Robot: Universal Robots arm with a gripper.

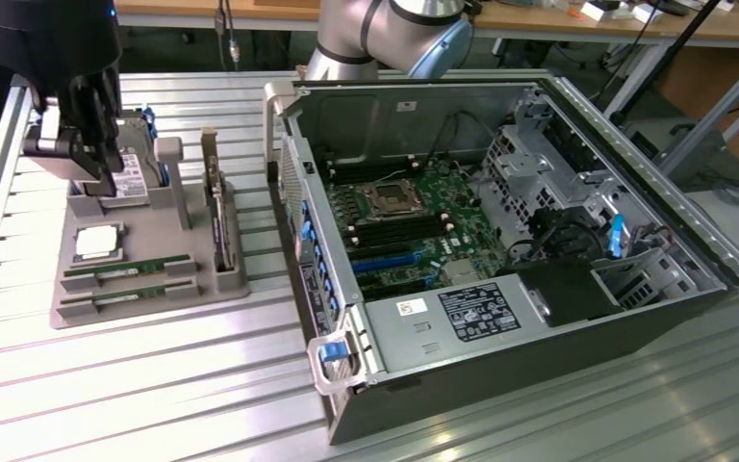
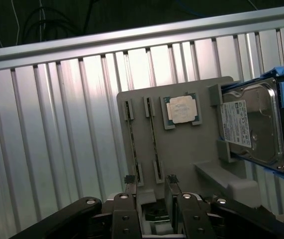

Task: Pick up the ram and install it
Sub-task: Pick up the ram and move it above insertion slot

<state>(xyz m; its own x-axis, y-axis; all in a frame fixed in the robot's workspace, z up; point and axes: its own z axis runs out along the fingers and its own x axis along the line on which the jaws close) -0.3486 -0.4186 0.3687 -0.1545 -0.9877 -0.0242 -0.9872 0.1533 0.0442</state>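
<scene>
The ram lies on edge in a slot of a grey holder tray, just beside a square processor chip. A second ram stick sits in the parallel slot next to it, on the side away from the chip. Both sticks are seated in their slots and nothing touches them.

The gripper hangs over the holder, clear of the ram. In the wrist view its two fingers stand apart with nothing between them, and the tray's edge shows through the gap.

In the same holder, a silver hard drive in a blue bracket and an expansion card stand upright. The holder rests on a table of aluminium slats. On the exterior view's right, an open computer case lies on its side with the motherboard exposed.
</scene>
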